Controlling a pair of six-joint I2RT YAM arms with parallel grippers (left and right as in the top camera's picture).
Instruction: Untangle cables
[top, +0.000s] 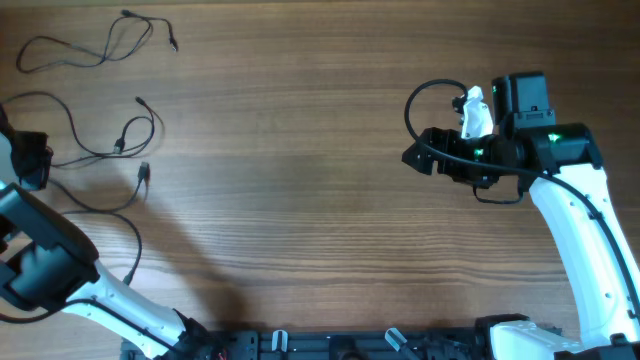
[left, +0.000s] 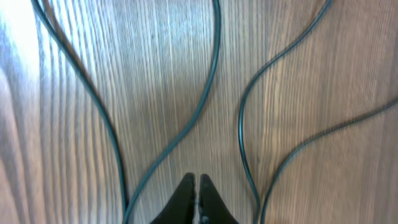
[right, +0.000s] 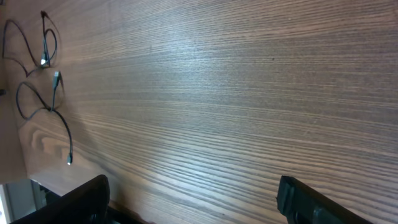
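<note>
Thin black cables lie as separate loose strands at the table's far left: one (top: 90, 50) at the back, a looped one (top: 105, 140) in the middle and one (top: 125, 215) nearer the front. My left gripper (top: 42, 160) is low among them. In the left wrist view it (left: 196, 180) is shut, with nothing visible between its tips; strands (left: 208, 93) (left: 245, 112) pass on either side of it. My right gripper (top: 415, 158) hovers at the right, far from the cables. Its fingers stand wide open (right: 193, 186) over bare wood, and the cables (right: 38, 102) show small at the far left.
A thick black arm cable (top: 425, 100) loops above the right wrist. The wooden table (top: 300, 180) runs between the two arms. The left arm's white links (top: 110, 295) cross the front left corner.
</note>
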